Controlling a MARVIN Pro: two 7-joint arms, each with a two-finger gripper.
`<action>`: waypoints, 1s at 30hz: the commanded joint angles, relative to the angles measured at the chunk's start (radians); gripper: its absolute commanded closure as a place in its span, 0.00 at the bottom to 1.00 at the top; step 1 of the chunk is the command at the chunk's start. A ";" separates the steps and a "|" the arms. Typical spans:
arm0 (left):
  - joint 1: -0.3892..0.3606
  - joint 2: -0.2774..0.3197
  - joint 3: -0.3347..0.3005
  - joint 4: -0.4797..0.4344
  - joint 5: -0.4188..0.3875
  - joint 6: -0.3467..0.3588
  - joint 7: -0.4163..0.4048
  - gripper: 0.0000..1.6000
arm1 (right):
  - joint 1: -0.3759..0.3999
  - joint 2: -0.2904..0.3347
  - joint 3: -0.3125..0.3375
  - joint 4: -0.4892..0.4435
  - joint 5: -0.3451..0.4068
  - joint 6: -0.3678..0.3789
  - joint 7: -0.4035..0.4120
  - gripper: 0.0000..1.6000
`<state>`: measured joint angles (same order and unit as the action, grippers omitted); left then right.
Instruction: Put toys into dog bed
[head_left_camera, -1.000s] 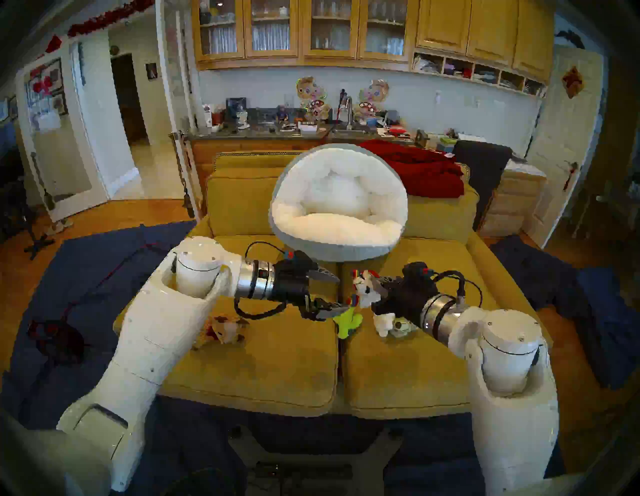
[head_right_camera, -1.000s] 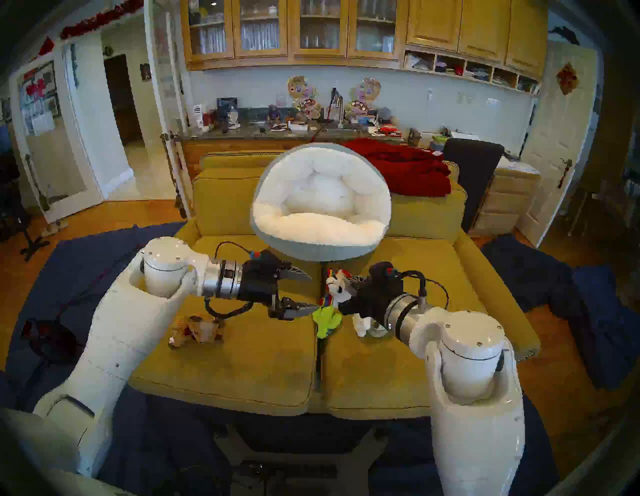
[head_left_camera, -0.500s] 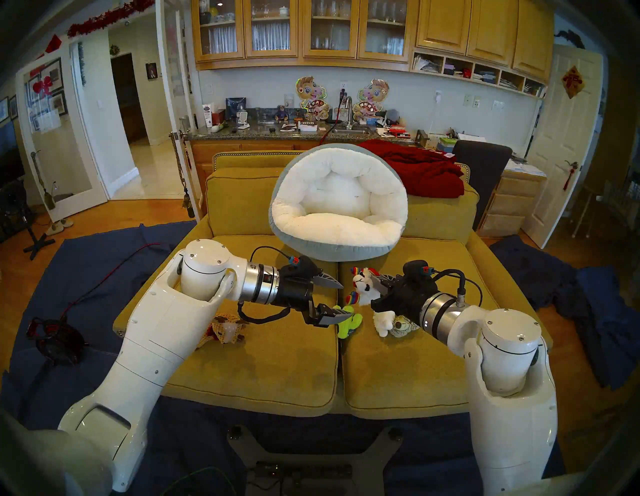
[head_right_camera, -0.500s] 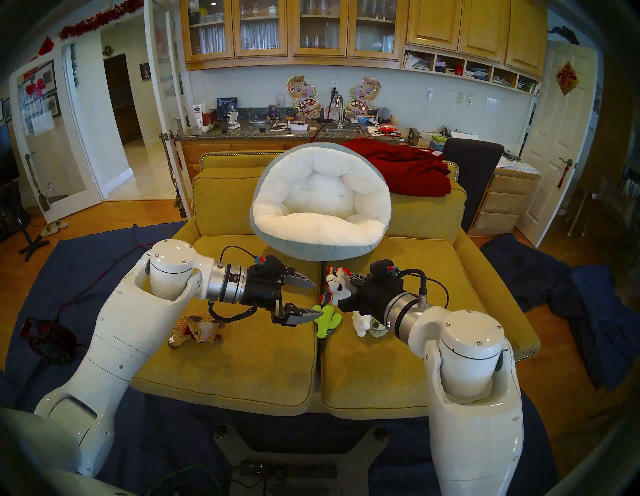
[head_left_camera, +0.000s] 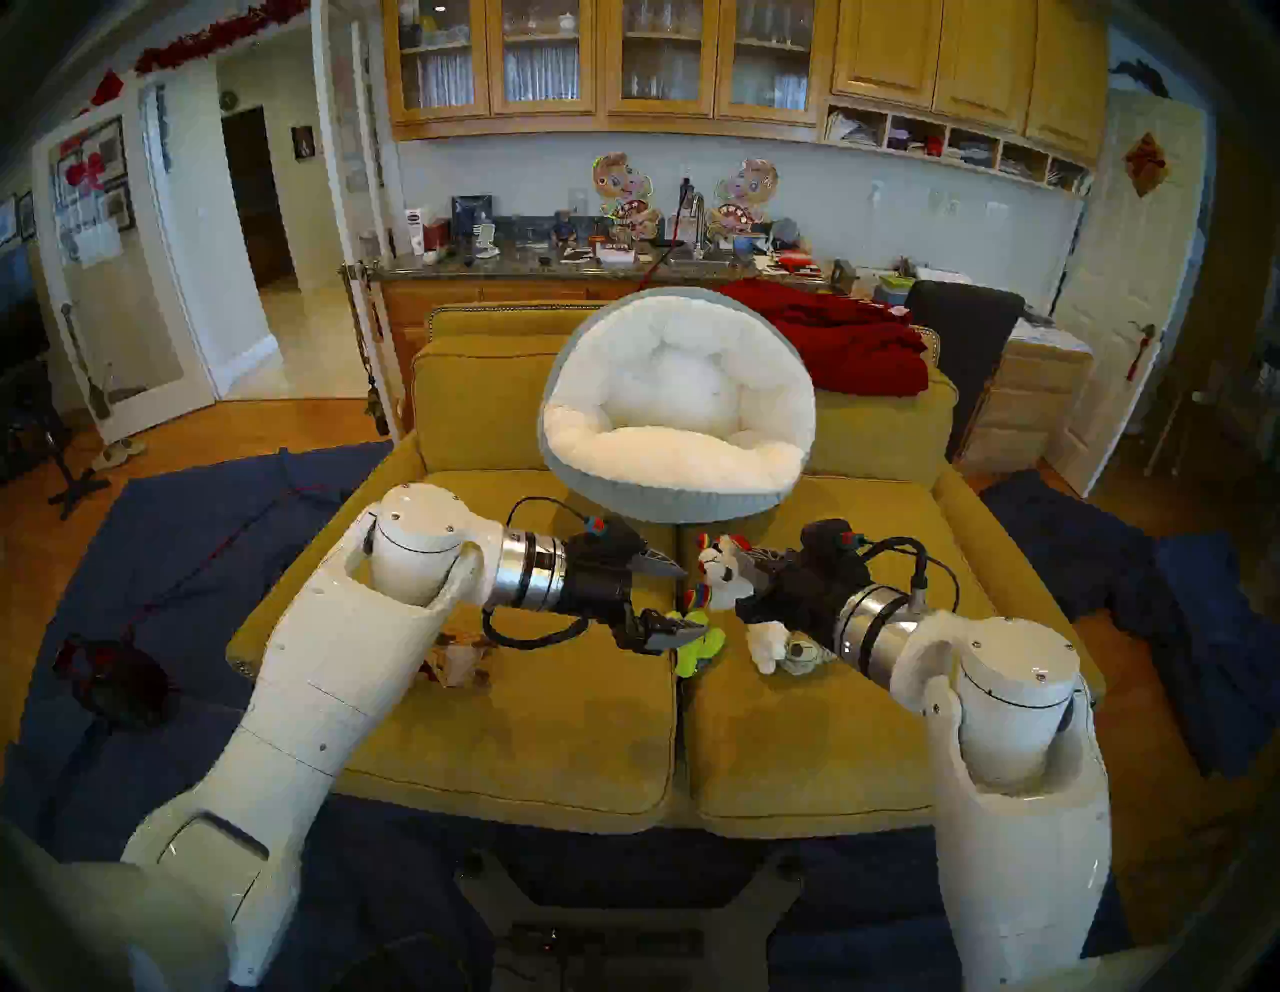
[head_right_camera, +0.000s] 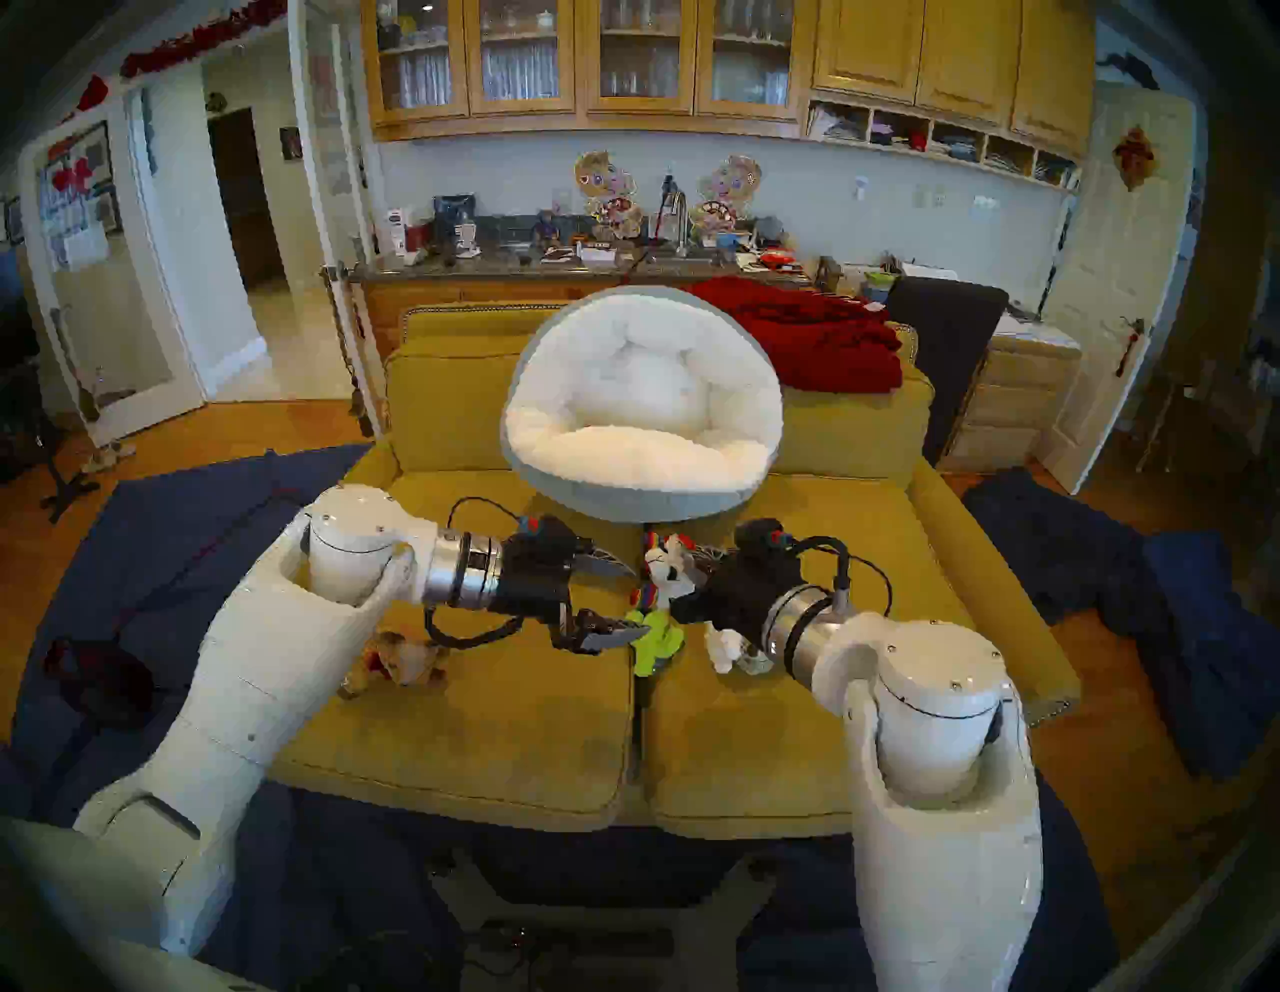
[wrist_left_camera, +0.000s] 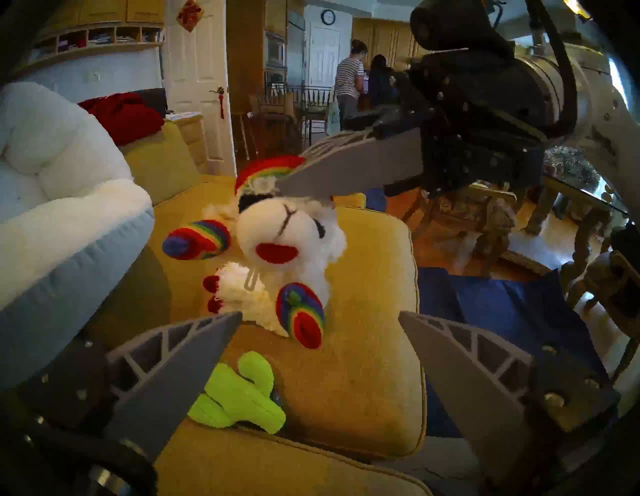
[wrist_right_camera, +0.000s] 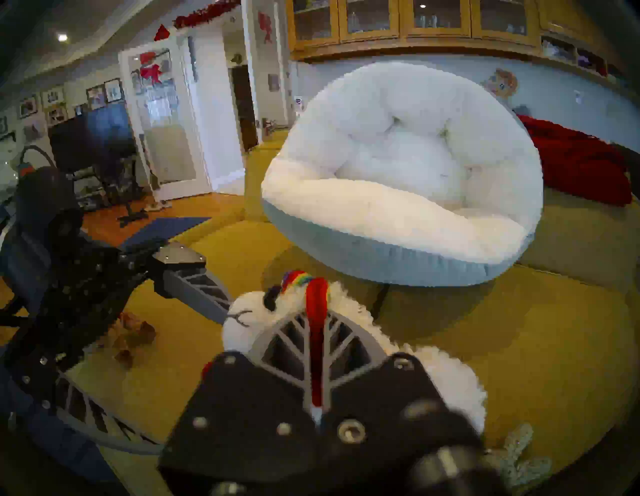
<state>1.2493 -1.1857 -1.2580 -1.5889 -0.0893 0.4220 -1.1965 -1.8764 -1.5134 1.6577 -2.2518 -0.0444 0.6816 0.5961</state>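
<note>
The large round dog bed (head_left_camera: 675, 409), fluffy white inside and grey-blue outside, leans on the mustard sofa (head_left_camera: 554, 734), nothing in it. Before it, the right pincer (head_left_camera: 744, 562) is clamped on the small white-and-rainbow plush lamb (wrist_left_camera: 284, 239); the left pincer (wrist_left_camera: 317, 343) gapes wide, holding nothing, just beside.

glossy white arms (head_left_camera: 298, 700), silver wrists, black claws, grey ribbed fingers (wrist_left_camera: 180, 367)

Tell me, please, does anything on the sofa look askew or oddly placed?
Yes: the round white-fleece, grey-blue dog bed stands tipped up against the mustard sofa backrest, not flat. The right gripper holds the white-and-rainbow plush lamb only by its red head tuft.
</note>
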 joint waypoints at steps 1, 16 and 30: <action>-0.033 -0.014 -0.002 -0.009 -0.002 0.006 0.002 0.01 | 0.013 -0.004 -0.005 -0.040 0.005 0.003 0.003 1.00; -0.033 -0.020 0.002 -0.014 0.009 0.022 0.028 0.34 | -0.014 -0.009 -0.010 -0.073 0.011 0.021 0.019 1.00; -0.033 -0.022 0.000 -0.013 0.009 0.027 0.034 0.56 | -0.037 -0.016 -0.019 -0.102 0.014 0.036 0.034 1.00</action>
<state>1.2479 -1.2001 -1.2524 -1.5833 -0.0730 0.4526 -1.1540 -1.9162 -1.5254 1.6378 -2.3070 -0.0364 0.7201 0.6277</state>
